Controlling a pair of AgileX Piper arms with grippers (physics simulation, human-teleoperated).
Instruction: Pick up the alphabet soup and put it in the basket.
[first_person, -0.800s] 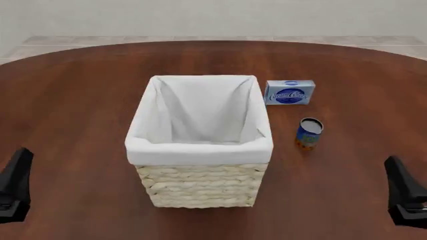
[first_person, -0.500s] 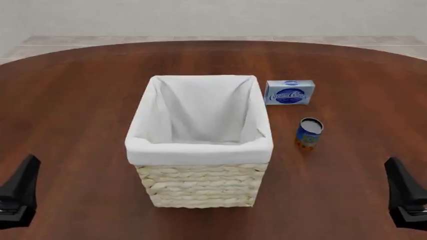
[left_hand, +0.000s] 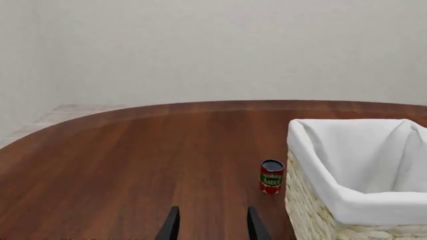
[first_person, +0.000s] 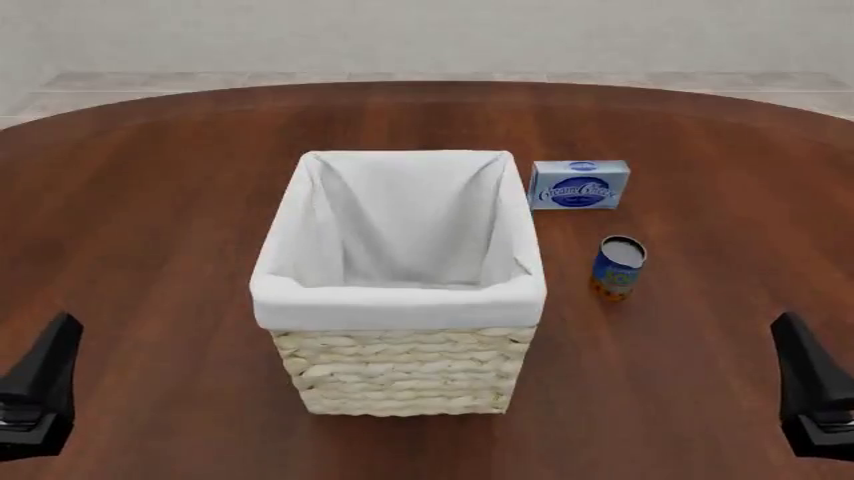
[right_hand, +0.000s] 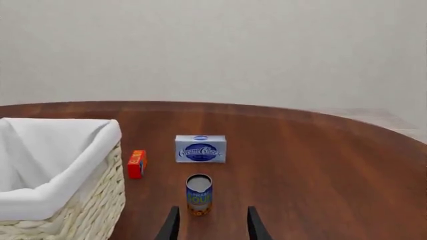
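Blue-labelled alphabet soup stood upright right of the basket, both the left gripper and right gripper empty, jaws apart.

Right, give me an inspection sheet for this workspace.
Surface: round dark wood table.
Job's things: alphabet soup upright, right of the basket, apart from it; nothing visible inside the basket.
Clutter: blue-and-white box; red tomato sauce can; small orange-red box.
Grippers: left gripper and right gripper open, holding nothing.
Cables: nothing seen.
Surroundings: pale wall, tiled floor.
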